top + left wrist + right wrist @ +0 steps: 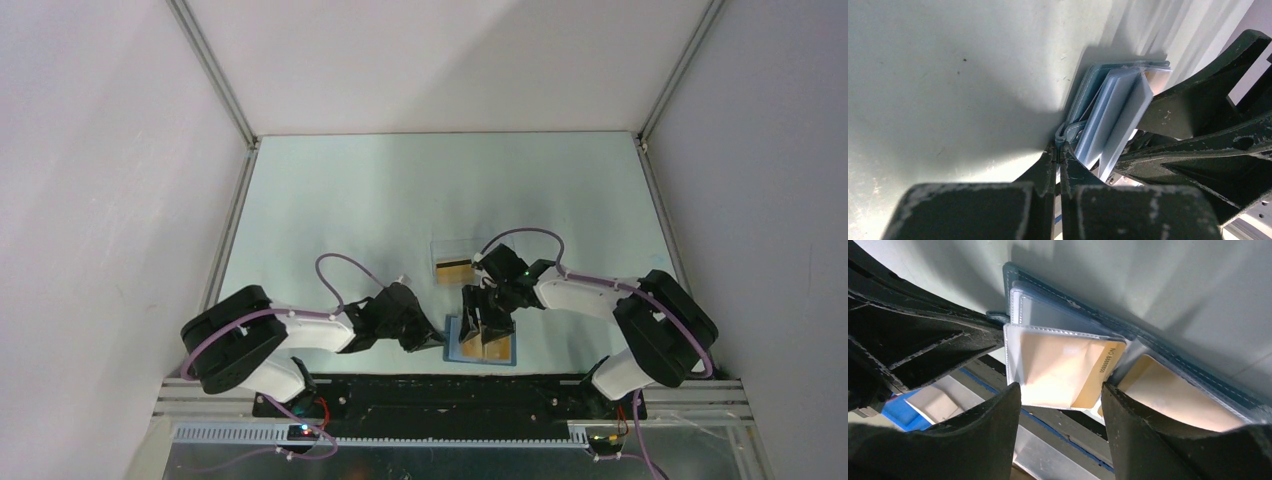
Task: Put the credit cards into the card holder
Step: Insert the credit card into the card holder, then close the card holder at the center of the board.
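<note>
The pale green table (330,200) has everything gathered toward its near edge. The card holder (452,350) lies open there, between the two grippers. Farther back is a clear box (452,248) with a loose orange card (454,268) at its near side; whether the card is in or on the box is unclear. The left gripper (1058,150) is pinched tight on the holder's clasp tab (1063,137), which pins the cover down. The right gripper (1060,390) hangs over the sleeves with its jaws apart and grips nothing. Just beyond its tips, a front card (1058,360) sits inside a clear sleeve, and a second card (1173,395) sits in the neighbouring sleeve. The step looks like seating the front card. It is best pressed squarely along the sleeve, clear of the neighbouring sleeve, while the tab stays clamped so the holder cannot slide.
</note>
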Controlling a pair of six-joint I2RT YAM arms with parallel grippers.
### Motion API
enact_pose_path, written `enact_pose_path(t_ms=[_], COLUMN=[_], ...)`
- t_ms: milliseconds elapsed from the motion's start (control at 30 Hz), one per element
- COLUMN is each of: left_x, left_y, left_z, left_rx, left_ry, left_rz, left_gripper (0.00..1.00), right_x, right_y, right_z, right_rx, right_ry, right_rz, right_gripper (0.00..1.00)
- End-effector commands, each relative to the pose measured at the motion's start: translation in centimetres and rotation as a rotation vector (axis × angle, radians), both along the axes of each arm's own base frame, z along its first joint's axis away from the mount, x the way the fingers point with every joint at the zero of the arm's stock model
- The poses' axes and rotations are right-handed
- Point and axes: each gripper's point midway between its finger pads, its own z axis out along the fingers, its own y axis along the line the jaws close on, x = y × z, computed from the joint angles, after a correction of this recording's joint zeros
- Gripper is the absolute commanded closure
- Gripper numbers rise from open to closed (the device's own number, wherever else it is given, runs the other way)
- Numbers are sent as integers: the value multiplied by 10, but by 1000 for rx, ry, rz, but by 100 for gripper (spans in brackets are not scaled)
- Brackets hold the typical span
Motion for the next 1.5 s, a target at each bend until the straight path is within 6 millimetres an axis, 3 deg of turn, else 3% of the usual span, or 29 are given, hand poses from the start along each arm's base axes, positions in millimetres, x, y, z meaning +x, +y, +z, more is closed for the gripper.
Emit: enact_pose_path(t_ms=[0,233,367,500,600,700,867,1100,1233,1300,1467], left_x=[4,5,7,7,7,8,7,6,7,7,7], left_y=[-1,0,-1,-2,0,4,14,14,9,6,-2], left_z=[-3,0,3,5,7,12,13,13,14,16,16], left_rx=[26,19,15,11,7,-4,-3,5,6,3,6], left_ry=[-20,-27,-40,-48,-58,-82,-94,-96,-102,-107,-102], left_rz=[8,16,15,10,11,27,48,29,7,-8,-52], left_gripper=[100,100,100,100,100,100,99,98,99,100,100], right_x=[12,21,19,19,19,19,23,39,43,38,38], right_y=[26,39,45,44,38,30,14,-25,-59,-73,-83], right_z=[14,37,53,53,49,51,69,94,80,63,42], right_rx=[108,170,230,226,192,153,118,107,26,1,35], right_ry=[-26,-59,-76,-71,-74,-98,-154,-221,-198,-157,-94], right_rz=[6,12,26,22,10,5,-4,-108,-172,-197,-251], right_gripper=[37,41,56,59,57,47,36,35,34,32,26])
